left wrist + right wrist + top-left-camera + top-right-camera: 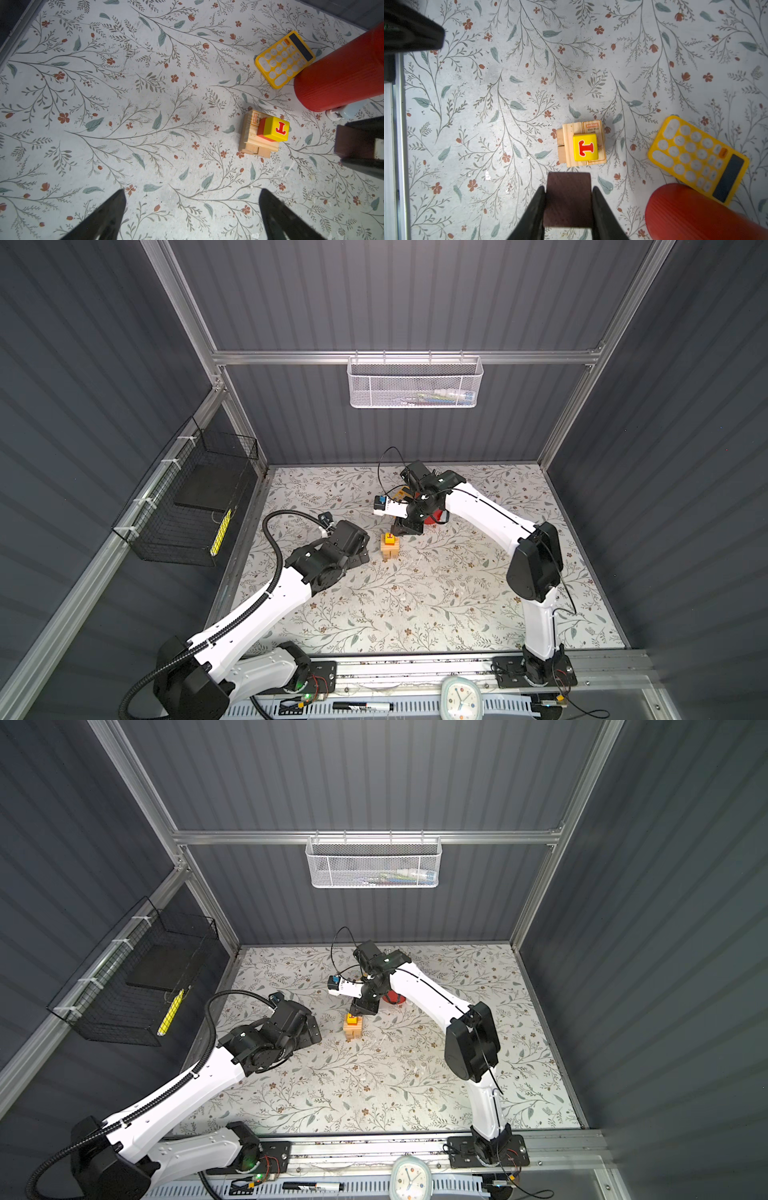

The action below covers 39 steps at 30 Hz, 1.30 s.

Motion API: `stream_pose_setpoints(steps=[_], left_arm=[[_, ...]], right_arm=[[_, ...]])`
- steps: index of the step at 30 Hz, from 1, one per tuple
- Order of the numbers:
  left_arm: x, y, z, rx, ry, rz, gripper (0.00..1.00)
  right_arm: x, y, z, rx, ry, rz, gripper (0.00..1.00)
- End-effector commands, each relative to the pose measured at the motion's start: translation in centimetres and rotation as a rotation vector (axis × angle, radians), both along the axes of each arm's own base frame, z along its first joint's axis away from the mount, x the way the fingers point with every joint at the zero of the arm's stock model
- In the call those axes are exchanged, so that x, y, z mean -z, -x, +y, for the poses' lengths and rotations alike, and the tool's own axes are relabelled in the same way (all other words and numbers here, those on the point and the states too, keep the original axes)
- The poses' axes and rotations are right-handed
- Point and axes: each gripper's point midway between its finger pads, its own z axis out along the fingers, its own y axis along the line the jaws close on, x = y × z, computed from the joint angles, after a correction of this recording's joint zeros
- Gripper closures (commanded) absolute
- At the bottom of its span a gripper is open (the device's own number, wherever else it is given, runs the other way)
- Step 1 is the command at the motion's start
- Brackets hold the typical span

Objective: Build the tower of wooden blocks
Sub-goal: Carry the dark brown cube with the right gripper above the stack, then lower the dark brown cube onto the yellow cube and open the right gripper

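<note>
The wood block tower [389, 548] [353, 1029] stands mid-table: pale tan oblong blocks [572, 145] at the base, then a red cube [262, 129], then a yellow cube with a red T [585, 150] [277, 128] on top. My right gripper [568, 189] [402, 528] is shut on a dark brown roof-shaped piece [568, 199] [357, 141]. It hangs just right of the tower and above the level of its top, not touching it. My left gripper [192, 193] [362, 551] is open and holds nothing. It hovers left of the tower.
A yellow calculator [697, 160] [284, 59] lies flat behind the tower, next to a tall red pencil cup [695, 214] [340, 76]. A black wire basket [195, 506] hangs on the left wall and a white mesh basket [415, 383] on the back wall.
</note>
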Motion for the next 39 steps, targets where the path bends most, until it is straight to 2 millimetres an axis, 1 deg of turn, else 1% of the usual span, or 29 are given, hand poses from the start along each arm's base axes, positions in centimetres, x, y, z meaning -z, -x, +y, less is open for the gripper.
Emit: stream_pose_setpoints(steps=[1, 6, 10, 15, 21, 29, 39], left_arm=[[0.1, 0.3, 1.4, -0.049, -0.036, 0.004, 0.0], [0.1, 0.1, 1.4, -0.052, -0.046, -0.002, 0.0], [0.2, 0.1, 1.5, -0.051, -0.055, 0.006, 0.0], [0.2, 0.1, 1.6, -0.054, -0.057, 0.004, 0.0], [0.3, 0.2, 1.6, -0.055, -0.059, 0.004, 0.0], [0.5, 0.3, 1.7, -0.056, -0.061, 0.009, 0.0], [0.4, 0.3, 1.7, -0.054, -0.062, 0.008, 0.0]], right_arm=[[1.5, 0.3, -0.3, -0.058, 0.098, -0.008, 0.72], [2.6, -0.3, 0.8, -0.083, 0.13, -0.024, 0.72], [3.2, -1.0, 1.1, -0.078, 0.147, -0.034, 0.72], [4.3, -1.1, 1.4, -0.088, 0.176, -0.032, 0.71], [4.7, -1.5, 1.8, -0.086, 0.185, -0.032, 0.71], [5.1, -1.5, 2.4, -0.096, 0.185, -0.031, 0.7], [6.1, -1.9, 2.2, -0.095, 0.213, -0.036, 0.68]])
